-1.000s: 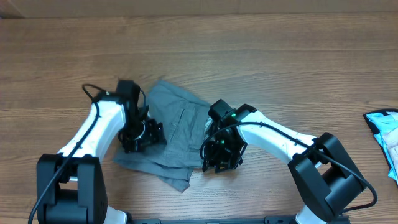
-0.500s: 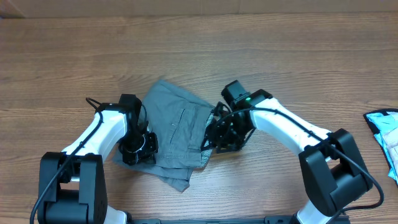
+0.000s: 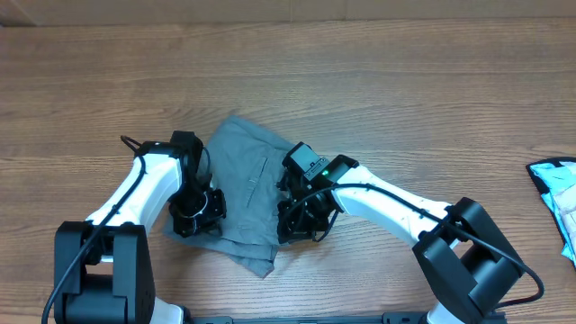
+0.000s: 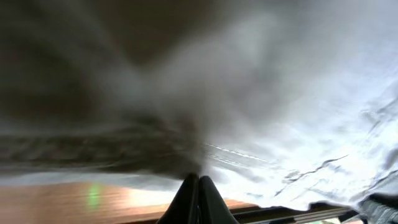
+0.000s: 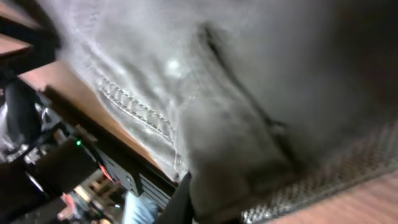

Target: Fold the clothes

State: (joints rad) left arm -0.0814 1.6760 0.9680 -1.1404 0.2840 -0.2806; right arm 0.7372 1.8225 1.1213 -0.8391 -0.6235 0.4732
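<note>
The clothes (image 3: 247, 175), grey shorts, lie crumpled at the table's front middle between both arms. My left gripper (image 3: 193, 214) is down at their left edge. In the left wrist view its fingers (image 4: 199, 182) are pressed together, with blurred grey cloth (image 4: 280, 93) bunched right at the tips. My right gripper (image 3: 297, 223) is on the shorts' right edge. In the right wrist view, stitched grey fabric (image 5: 217, 81) fills the frame. It drapes over the right gripper (image 5: 194, 194), with one dark finger (image 5: 180, 202) showing and the other hidden under the cloth.
A blue and white cloth item (image 3: 558, 193) lies at the table's right edge. The brown wooden tabletop (image 3: 405, 99) stretches behind and to both sides of the shorts. Both arm bases stand at the front edge.
The left gripper has shut at the shorts' left edge. The right gripper moved left and toward the front onto the shorts' right edge and shut there.
</note>
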